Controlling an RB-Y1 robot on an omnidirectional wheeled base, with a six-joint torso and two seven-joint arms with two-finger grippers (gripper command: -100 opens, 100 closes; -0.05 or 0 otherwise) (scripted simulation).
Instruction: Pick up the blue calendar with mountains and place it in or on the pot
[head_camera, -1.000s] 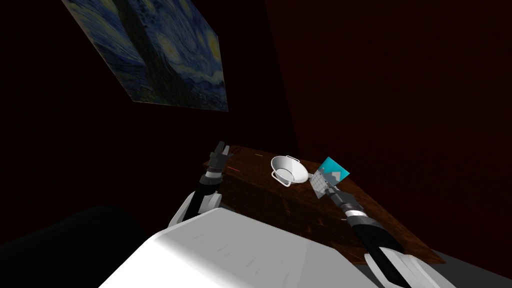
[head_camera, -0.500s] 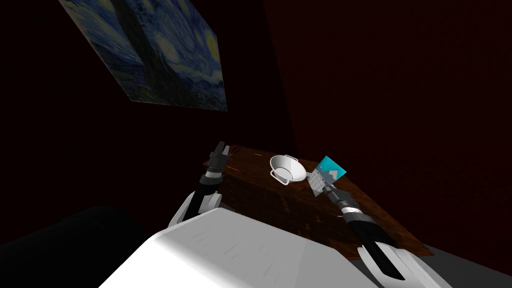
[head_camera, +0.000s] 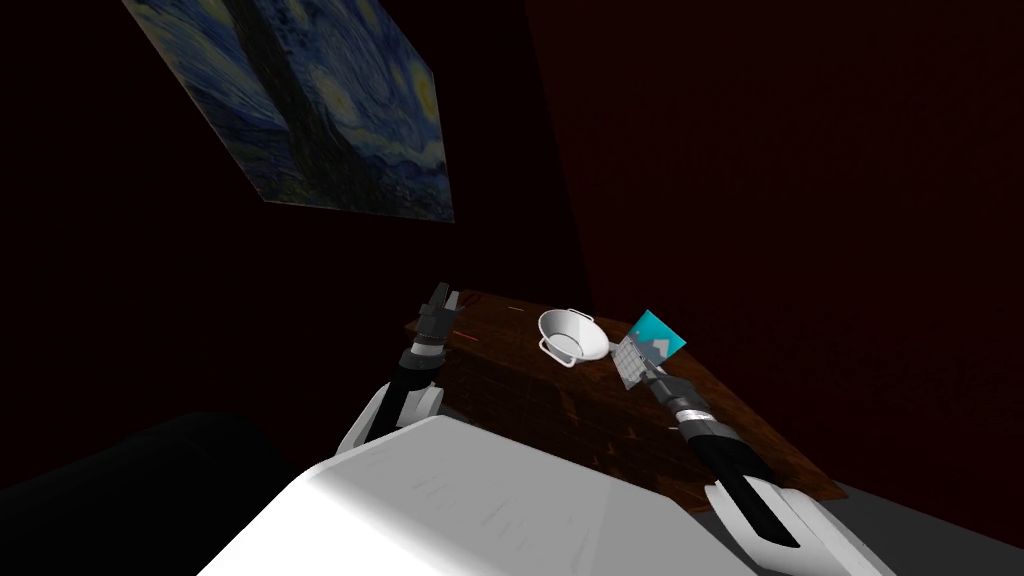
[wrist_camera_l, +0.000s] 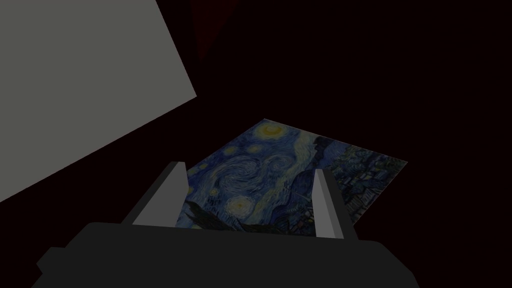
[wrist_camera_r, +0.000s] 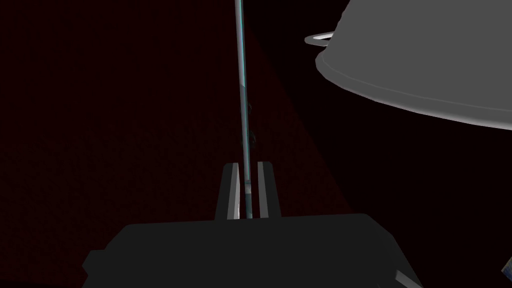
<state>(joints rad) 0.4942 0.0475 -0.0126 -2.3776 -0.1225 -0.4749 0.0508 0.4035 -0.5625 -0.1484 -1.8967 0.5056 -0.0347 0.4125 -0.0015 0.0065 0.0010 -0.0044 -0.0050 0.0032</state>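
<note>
The right jaws pinch the blue calendar (head_camera: 652, 346) above the far right edge of the surface (head_camera: 540, 392), just beside the white pot (head_camera: 573, 336); the left jaws stand spread by its far left corner.

Calendar held beside pot.
Blue mountain calendar (head_camera: 650, 351), grey grid below, tilted, lower edge pinched in my right gripper (wrist_camera_r: 246, 192); white two-handled pot (head_camera: 572, 336) sits upright on the table (head_camera: 560, 405).

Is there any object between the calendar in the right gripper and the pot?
Nothing visible stands between them. The right gripper holds the calendar edge-on beside the pot, with a clear gap between the two.
</note>
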